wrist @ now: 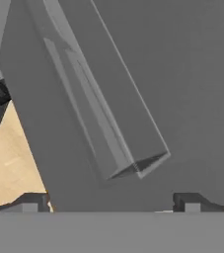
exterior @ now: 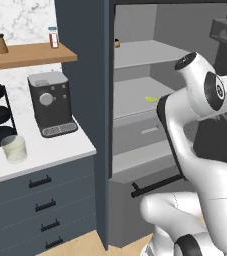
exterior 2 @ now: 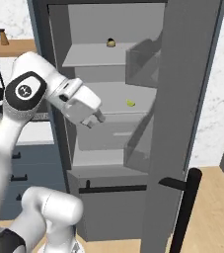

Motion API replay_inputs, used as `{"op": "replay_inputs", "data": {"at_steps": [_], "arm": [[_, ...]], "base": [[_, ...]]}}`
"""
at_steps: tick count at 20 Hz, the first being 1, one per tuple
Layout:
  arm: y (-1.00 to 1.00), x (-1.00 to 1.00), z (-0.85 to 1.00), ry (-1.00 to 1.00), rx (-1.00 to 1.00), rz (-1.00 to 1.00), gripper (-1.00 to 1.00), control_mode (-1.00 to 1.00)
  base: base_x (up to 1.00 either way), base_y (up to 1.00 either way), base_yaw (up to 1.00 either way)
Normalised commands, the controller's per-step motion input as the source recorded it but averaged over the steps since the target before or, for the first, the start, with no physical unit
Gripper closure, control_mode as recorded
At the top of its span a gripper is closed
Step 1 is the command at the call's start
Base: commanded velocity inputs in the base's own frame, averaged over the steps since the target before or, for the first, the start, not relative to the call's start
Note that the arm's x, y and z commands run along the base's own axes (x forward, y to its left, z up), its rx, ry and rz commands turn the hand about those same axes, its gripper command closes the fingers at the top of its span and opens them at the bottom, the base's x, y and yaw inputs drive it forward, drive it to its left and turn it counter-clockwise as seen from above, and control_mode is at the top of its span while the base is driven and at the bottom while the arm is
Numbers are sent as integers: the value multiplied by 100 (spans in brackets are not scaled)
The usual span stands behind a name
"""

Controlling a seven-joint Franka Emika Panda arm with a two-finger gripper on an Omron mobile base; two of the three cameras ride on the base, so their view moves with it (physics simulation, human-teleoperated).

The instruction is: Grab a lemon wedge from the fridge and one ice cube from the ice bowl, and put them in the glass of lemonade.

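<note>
while the fridge (exterior 2: pixel 108 123) is standing with its door swung wide, the gripper (exterior 2: pixel 94 120) is hanging in front of the open compartment with nothing in it, its jaws spread fully apart; in the hand view the two dark fingertips (wrist: pixel 30 201) are sitting well apart at the bottom edge with only grey door panelling between them.

the lemon wedge (exterior 2: pixel 130 103) is lying on the middle light grey shelf, and it is showing again in the left base view (exterior: pixel 151 99) as a small yellow-green sliver toward the front of that shelf. from the gripper it is lying farther into the fridge, to the right in the right base view and slightly higher than the fingertips. the two are clearly apart, not touching. its long axis appears to be running roughly across the shelf, though it is too small to confirm.

a small round brown-gold object (exterior 2: pixel 111 43) is resting on the shelf above and is not the target.

the glass of lemonade (exterior: pixel 14 148) is waiting on the white counter (exterior: pixel 60 147) left of the fridge, beside the coffee machine (exterior: pixel 51 102).

judgement: the coming reach is calling for the hand to be turning toward the shelf, since its camera is currently facing the door rather than the wedge.
</note>
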Motion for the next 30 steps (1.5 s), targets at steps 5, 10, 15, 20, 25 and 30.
{"op": "replay_inputs", "data": {"at_steps": [5, 10, 15, 20, 25, 30], "arm": [[-100, 51, -5, 15, -7, -12, -100, -100], [-100, 28, -12, 8, -1, -11, -100, -100], [-100, 15, -24, 9, -1, -9, -100, -100], [-100, 17, -2, 7, -2, -6, -100, -100], [-60, -13, 32, 1, 0, -1, -100, -100], [37, -66, 98, -1, 0, 1, -100, -100]], "base": [[0, 0, 0], [0, 0, 0], [0, 0, 0], [0, 0, 0], [0, 0, 0], [0, 0, 0]]}}
